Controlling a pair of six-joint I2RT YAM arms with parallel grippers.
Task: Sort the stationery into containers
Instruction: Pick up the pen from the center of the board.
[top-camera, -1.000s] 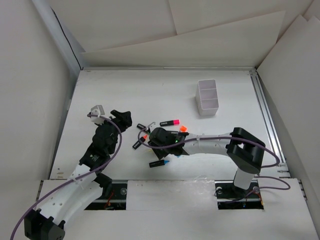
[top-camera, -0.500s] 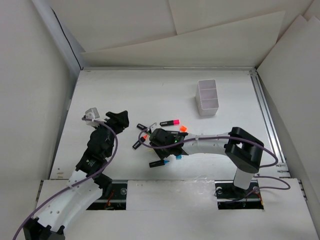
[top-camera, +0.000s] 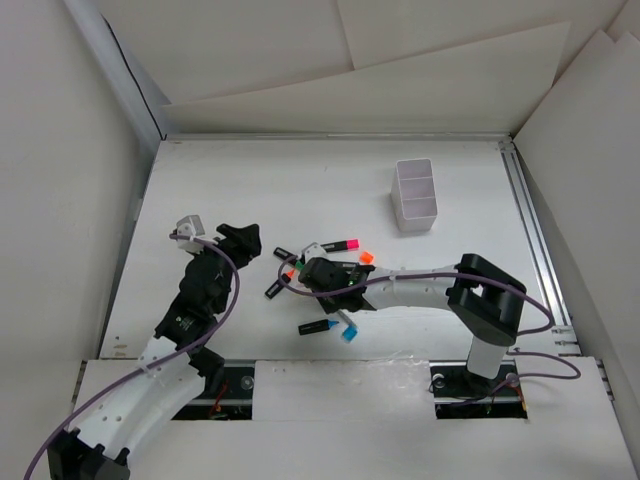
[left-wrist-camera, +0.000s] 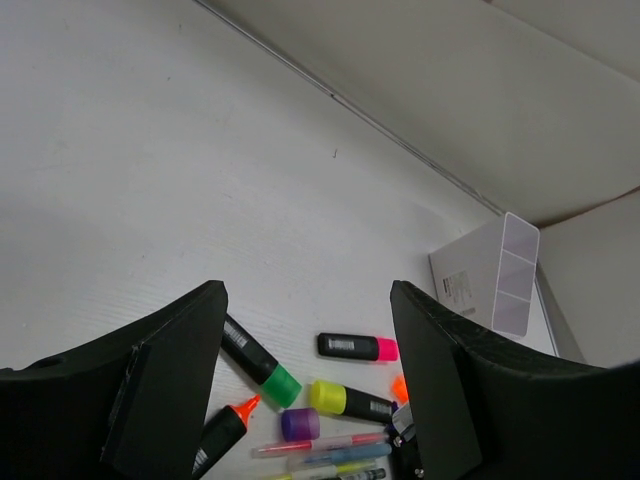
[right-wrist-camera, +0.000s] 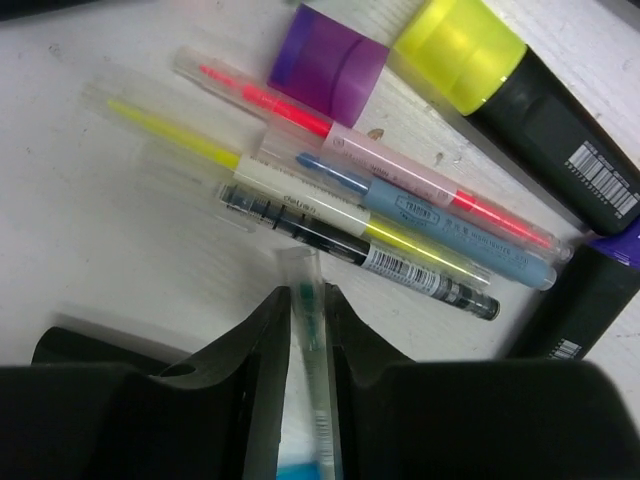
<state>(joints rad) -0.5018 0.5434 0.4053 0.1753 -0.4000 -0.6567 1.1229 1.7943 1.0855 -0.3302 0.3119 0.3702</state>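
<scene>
Both arms stretched low over the table (top-camera: 250, 180), your right one bent across toward the left. Your right pincer (right-wrist-camera: 305, 298) was clenched on a thin clear pen (right-wrist-camera: 314, 390) lying lengthwise between its fingers, tip pointing ahead at the loose pens (right-wrist-camera: 450, 233) just beyond; your left pincer (left-wrist-camera: 307, 290) hung released, highlighters (left-wrist-camera: 365, 405) ahead of it.

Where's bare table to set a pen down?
Bare: the far table, left of the white box and beyond the left fingers. Crowded: the highlighters and pens before the right fingers.
</scene>
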